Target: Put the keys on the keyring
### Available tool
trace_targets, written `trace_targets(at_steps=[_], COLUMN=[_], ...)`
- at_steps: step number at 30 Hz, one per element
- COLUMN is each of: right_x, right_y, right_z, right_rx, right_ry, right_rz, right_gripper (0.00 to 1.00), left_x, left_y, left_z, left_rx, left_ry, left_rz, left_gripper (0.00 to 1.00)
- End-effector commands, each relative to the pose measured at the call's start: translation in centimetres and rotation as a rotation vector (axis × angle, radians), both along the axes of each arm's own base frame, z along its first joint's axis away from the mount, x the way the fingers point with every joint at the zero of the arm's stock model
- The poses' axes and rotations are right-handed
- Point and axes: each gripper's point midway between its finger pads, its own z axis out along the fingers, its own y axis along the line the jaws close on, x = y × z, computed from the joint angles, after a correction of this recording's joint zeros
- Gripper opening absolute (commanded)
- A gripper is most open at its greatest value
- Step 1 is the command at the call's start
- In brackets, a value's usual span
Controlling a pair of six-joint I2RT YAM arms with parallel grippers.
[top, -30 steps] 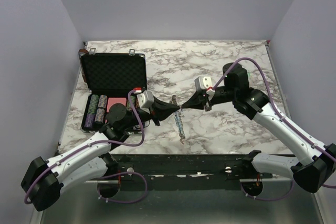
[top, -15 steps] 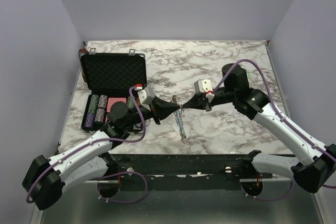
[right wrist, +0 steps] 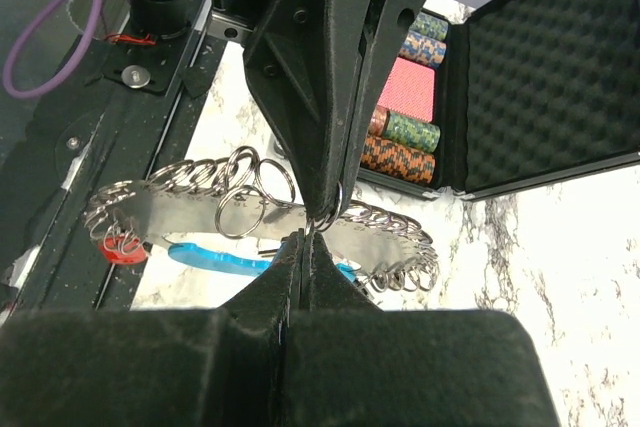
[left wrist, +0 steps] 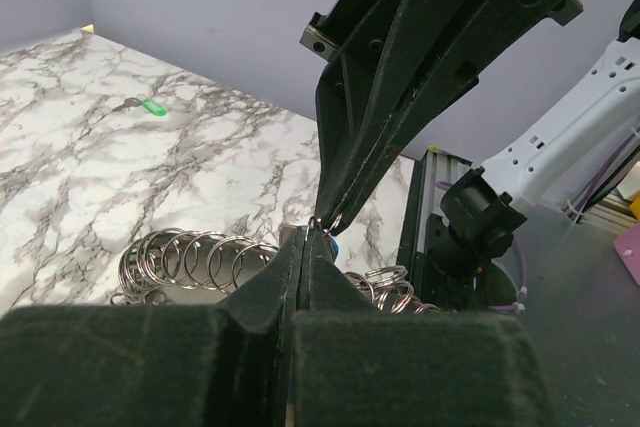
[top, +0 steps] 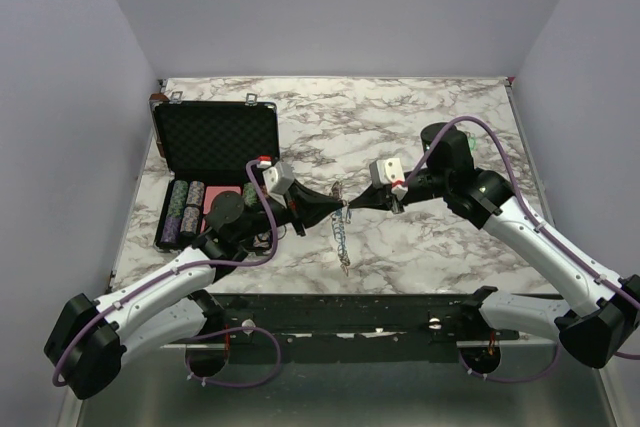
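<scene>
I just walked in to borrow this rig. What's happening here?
Both arms are working on the keyring at mid-table. The left pincer is shut on one of its rings, and the right pincer, also shut, meets it tip to tip. A green key lies apart on the marble, not yet threaded. A red key sits by one end of the chain.

1x keyring (top: pixel 343 237), 1x case (top: pixel 215 137), 2x arms (top: pixel 160 297) (top: pixel 540 237)
</scene>
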Motion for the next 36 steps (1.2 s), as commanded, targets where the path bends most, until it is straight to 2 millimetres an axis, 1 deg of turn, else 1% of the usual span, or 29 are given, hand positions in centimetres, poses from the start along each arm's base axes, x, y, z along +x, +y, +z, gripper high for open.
trace_targets(at_steps=[1,7,10,16,19,21,24,27,30,32,34,36], right_x=[-1.6,-2.0,-2.2,-3.2,-3.7,-3.7,-3.0,-2.2,-1.1,-0.6,-0.1,0.0], right_y=[-0.4,-0.2,-0.1,-0.2,-0.4,-0.3,-0.3,-0.3,-0.1,0.2,0.2,0.4], right_z=[-0.1,-0.8,-0.7,-0.3,0.3,1.2,2.9,4.1,5.0,5.3,5.5,5.1], right_rx=[-0.015,-0.013,-0.004,0.01,0.015,0.03,0.073,0.113,0.153,0.168,0.179,0.178], right_ry=[0.009,0.031,0.04,0.057,0.054,0.078,0.124,0.169,0.229,0.277,0.306,0.343], right_rz=[0.036,0.049,0.061,0.101,0.113,0.097,0.045,-0.001,-0.065,-0.103,-0.133,-0.141], right_gripper=[0.0,0.01,0.07,0.18,0.26,0.3,0.31,0.31,0.37,0.42,0.45,0.47], left_x=[0.7,0.3,0.1,-0.1,-0.2,-0.4,-0.8,-1.3,-1.5,-1.6,-1.7,-1.7], left_y=[0.7,0.9,1.0,1.1,1.1,1.0,1.0,1.0,1.0,1.0,1.0,1.0], left_z=[3.6,4.0,4.3,4.4,4.4,4.4,4.5,4.5,4.6,4.6,4.7,4.7], left_rx=[-0.109,-0.148,-0.162,-0.178,-0.176,-0.171,-0.167,-0.159,-0.159,-0.161,-0.164,-0.165], left_ry=[-0.058,-0.058,-0.065,-0.076,-0.096,-0.109,-0.141,-0.167,-0.19,-0.198,-0.207,-0.208], left_rz=[0.028,-0.001,-0.013,-0.025,-0.033,-0.042,-0.06,-0.082,-0.093,-0.095,-0.098,-0.098], left_gripper=[0.0,0.0,0.0,0.0,0.0,0.0,0.0,0.0,0.0,0.0,0.0,0.0])
